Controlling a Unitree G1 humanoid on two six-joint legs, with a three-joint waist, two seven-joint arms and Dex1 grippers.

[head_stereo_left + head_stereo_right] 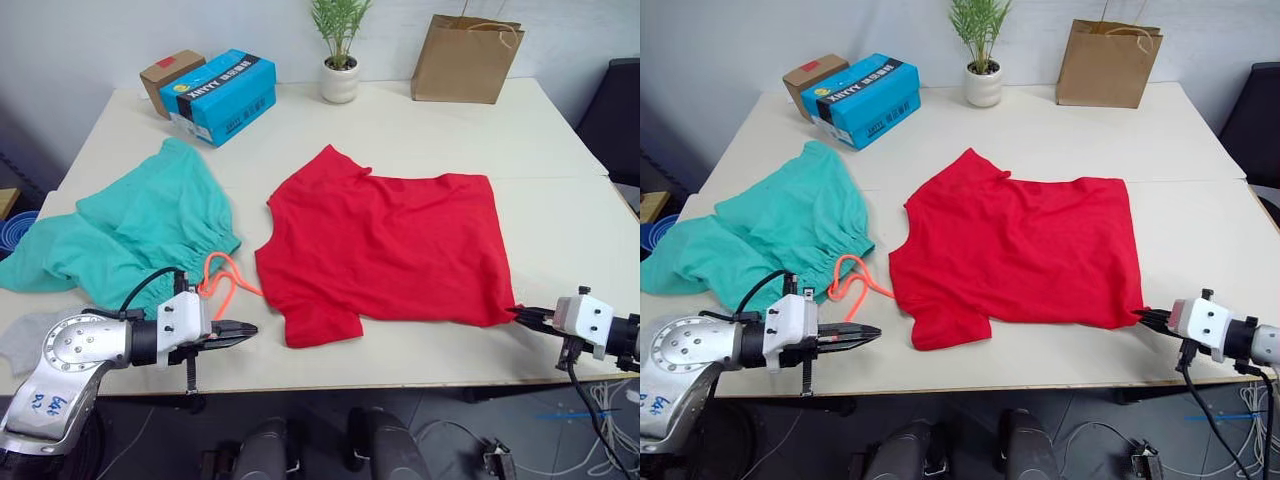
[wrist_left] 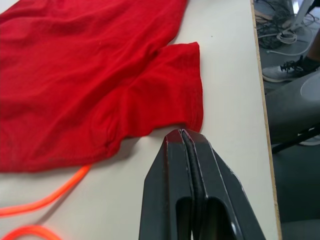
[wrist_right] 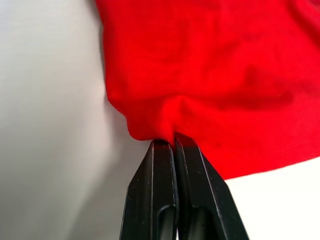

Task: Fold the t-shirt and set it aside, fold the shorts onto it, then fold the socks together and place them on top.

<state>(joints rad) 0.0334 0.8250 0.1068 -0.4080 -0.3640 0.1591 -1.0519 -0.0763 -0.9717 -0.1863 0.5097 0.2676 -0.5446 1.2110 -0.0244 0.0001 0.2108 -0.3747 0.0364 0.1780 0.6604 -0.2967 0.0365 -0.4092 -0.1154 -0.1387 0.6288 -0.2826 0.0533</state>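
While nothing on the table is folded yet, the entries stand as follows:

T-shirt: the t-shirt [image 1: 385,250] lies spread flat and unfolded at mid-table, neck toward the shorts, hem away from them
Shorts: the shorts [image 1: 130,225] lie rumpled just beside the t-shirt's neck side, with the orange drawstring [image 1: 222,280] trailing between the two garments
Socks: the socks [image 1: 25,335], a grey patch at the table's near edge, lie beyond the shorts from the t-shirt, untouched
Right gripper: the right gripper [image 3: 169,142] has its fingers pressed together on a pinch of cloth at the t-shirt's near hem corner
Left gripper: the left gripper [image 2: 182,135] has its fingers together on nothing, tips just short of the t-shirt's near sleeve
Progress: by my judgement the first fold is only being set up; all three folds and the stacking remain
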